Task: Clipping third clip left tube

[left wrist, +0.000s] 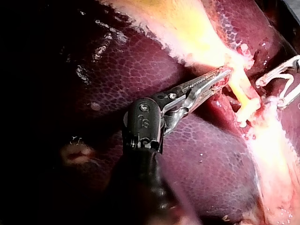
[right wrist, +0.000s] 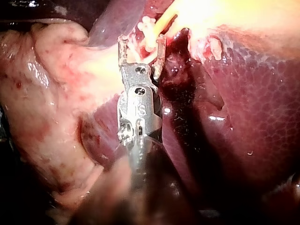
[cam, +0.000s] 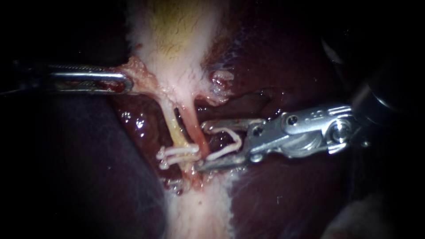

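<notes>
Liver (cam: 310, 66): dark, wet backdrop all around the gallbladder (cam: 177, 40), the pale body with a yellow streak. All places below are given from it.

Left tube (cam: 174, 128): thin and yellowish, it runs away from the gallbladder's neck, with the pinker right tube (cam: 195, 128) just beside it. It looks soft, slick and light, probably easy to tear or kink. Don't grab it directly. Judgement: best hold is the neck tissue, leaving the bare stretch between the gallbladder and the set clips (cam: 177, 154) free for a clip. Two white clips already sit across the tube at the end far from the gallbladder.

Left instrument (cam: 124, 82): jaws clamped on a tag of tissue at the gallbladder's neck, on the side away from the right tube. The tubes look taut.

Right instrument (cam: 204, 147): jaws spread wide, carrying a loaded clip (cam: 232, 141), white and V-shaped with one leg against each jaw. The tips are past the neck, level with the set clips and up against the right tube. The left tube lies just beyond. Can't tell whether either tube is inside the clip's mouth. The right wrist view suggests the yellowish tube is between the jaws, but depth is unclear.
</notes>
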Controlling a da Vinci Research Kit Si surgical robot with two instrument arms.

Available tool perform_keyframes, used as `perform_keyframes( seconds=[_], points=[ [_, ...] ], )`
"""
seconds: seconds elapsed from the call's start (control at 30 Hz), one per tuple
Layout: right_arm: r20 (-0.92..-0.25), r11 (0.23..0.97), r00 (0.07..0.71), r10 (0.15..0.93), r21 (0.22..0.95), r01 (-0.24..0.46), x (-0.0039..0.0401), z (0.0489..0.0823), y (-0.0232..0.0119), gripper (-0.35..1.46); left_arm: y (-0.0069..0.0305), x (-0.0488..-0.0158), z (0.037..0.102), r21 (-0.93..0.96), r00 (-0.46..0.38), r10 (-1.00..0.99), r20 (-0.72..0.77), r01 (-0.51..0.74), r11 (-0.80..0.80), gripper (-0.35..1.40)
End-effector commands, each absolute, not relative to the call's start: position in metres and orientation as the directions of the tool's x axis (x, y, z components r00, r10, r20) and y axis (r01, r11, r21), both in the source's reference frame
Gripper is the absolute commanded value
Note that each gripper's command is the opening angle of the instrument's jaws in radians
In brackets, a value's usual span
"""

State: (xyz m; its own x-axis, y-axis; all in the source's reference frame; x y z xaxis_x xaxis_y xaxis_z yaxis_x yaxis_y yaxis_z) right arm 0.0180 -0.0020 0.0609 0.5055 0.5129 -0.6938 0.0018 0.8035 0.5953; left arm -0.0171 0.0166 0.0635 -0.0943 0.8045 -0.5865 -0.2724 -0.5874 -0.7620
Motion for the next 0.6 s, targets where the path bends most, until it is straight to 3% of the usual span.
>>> perform_keyframes(
  seconds=[0.03, 0.6],
  points=[
    [-0.691, 0.801, 0.505, 0.517, 0.599, 0.002, 0.0182, 0.061, -0.002, 0.5, 0.0166, -0.0171, 0.0635, -0.762, -0.094, 0.804, -0.587, -0.273, -0.588, -0.35],
    [-0.687, 0.801, 0.505, 0.523, 0.599, -0.016, 0.0199, 0.0652, -0.0004, 0.5, 0.0163, -0.0172, 0.0632, -0.761, -0.094, 0.804, -0.587, -0.275, -0.587, -0.35]
  ],
)
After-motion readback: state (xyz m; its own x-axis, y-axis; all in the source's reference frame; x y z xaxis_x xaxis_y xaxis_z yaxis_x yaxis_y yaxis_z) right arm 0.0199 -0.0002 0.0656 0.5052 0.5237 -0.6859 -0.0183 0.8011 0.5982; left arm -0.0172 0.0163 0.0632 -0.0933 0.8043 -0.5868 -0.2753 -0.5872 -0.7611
